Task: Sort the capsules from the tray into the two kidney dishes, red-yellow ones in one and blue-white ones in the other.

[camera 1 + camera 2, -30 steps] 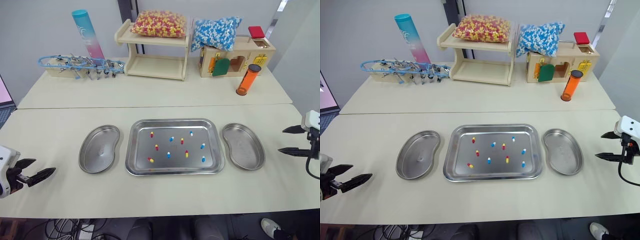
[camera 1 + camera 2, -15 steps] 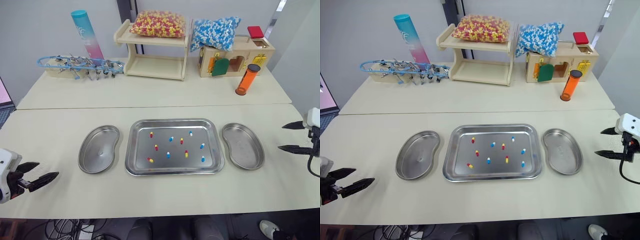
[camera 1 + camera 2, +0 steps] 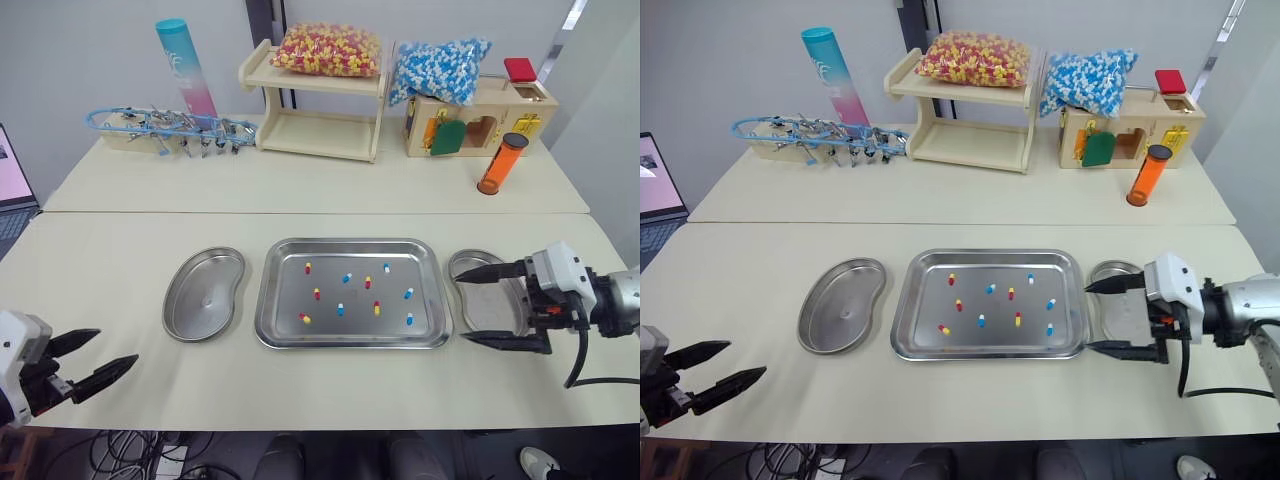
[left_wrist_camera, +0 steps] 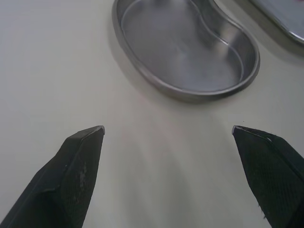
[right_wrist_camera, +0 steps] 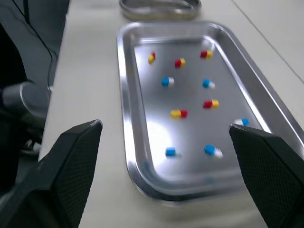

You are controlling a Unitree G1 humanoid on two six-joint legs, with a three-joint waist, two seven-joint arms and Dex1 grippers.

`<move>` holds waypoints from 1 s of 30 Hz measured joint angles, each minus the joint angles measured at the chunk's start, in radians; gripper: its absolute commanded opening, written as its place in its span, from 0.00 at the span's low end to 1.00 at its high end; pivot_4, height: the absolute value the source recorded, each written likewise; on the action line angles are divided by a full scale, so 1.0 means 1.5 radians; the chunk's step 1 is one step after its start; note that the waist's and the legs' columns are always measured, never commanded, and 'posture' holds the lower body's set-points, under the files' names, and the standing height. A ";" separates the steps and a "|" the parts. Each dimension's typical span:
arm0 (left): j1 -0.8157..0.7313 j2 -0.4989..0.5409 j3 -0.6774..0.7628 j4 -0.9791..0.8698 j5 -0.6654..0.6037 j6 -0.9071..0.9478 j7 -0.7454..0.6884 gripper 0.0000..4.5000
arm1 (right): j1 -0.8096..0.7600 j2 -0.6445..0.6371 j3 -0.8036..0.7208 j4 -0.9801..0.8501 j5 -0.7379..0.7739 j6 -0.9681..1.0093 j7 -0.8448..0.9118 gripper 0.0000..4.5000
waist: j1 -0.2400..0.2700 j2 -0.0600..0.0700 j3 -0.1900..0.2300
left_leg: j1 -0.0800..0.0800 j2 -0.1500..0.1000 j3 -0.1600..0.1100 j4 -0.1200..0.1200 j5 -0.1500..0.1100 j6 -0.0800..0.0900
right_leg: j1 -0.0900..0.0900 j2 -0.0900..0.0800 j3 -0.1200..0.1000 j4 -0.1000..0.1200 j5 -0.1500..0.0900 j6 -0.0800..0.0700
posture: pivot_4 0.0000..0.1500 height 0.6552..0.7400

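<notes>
The cream table [image 3: 120,250] is offering open room along its front edge and on both sides of the steel tray [image 3: 352,330], which is sitting in the middle between two empty kidney dishes. Five red-yellow capsules [image 3: 317,294] and five blue-white capsules [image 3: 408,293] are lying scattered in the tray, none touching. The right gripper [image 3: 460,309] is hovering over the right kidney dish [image 3: 495,305], fingers spread wide and holding nothing, tips reaching just beside the tray's right rim. The left gripper [image 3: 117,346] is hanging at the table's front left corner, spread and empty, well apart from the left kidney dish [image 3: 205,295]. Shelves, capsule bags and tubes are lining the far edge.
</notes>
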 measured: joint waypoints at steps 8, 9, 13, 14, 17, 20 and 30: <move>-0.083 0.086 -0.079 -0.094 -0.001 0.025 -0.038 0.99 | 0.029 0.032 0.018 -0.087 0.030 0.032 -0.052 1.00 | 0.016 -0.002 -0.001 | 0.000 0.000 -0.001 0.000 0.000 0.000 | 0.001 0.001 -0.001 -0.001 0.000 -0.001 | 1.00 1.00; -0.104 0.101 -0.097 -0.095 0.000 0.019 -0.048 0.99 | 0.030 0.032 0.021 -0.087 0.027 0.027 -0.051 1.00 | 0.016 -0.002 -0.001 | 0.000 0.000 -0.001 0.000 0.000 0.000 | 0.001 0.001 -0.001 -0.002 0.001 -0.001 | 1.00 1.00; -0.227 0.126 -0.193 -0.082 0.010 -0.037 -0.093 0.87 | 0.042 0.038 0.029 -0.086 0.008 0.016 -0.056 1.00 | 0.014 -0.002 -0.001 | 0.000 0.001 0.000 -0.001 0.000 0.000 | 0.000 0.001 -0.001 -0.003 0.001 -0.001 | 1.00 1.00; -0.262 0.126 -0.225 -0.076 0.012 -0.053 -0.107 0.81 | 0.042 0.041 0.032 -0.086 0.007 0.014 -0.059 1.00 | 0.014 -0.002 -0.001 | 0.000 0.001 0.000 -0.001 0.000 0.000 | 0.000 0.002 -0.001 -0.003 0.001 -0.001 | 1.00 1.00; -0.316 0.126 -0.291 -0.068 0.015 -0.073 -0.133 0.60 | 0.045 0.042 0.037 -0.088 0.006 0.010 -0.067 1.00 | 0.009 -0.002 -0.001 | 0.000 0.001 0.000 -0.001 0.000 0.000 | 0.000 0.002 0.000 -0.003 0.001 -0.001 | 1.00 1.00; -0.341 0.126 -0.320 -0.066 0.016 -0.075 -0.139 0.60 | 0.050 0.042 0.038 -0.095 0.006 0.009 -0.075 1.00 | 0.007 -0.002 -0.001 | 0.000 0.001 0.000 -0.001 0.000 0.000 | 0.000 0.002 -0.001 -0.003 0.001 -0.001 | 1.00 1.00; -0.331 0.118 -0.346 -0.080 0.013 -0.087 -0.149 0.60 | 0.062 0.033 0.021 -0.117 0.008 0.010 -0.094 1.00 | 0.013 -0.002 -0.001 | 0.000 0.001 0.000 -0.001 0.000 0.000 | 0.000 0.002 -0.001 -0.003 0.001 -0.001 | 1.00 1.00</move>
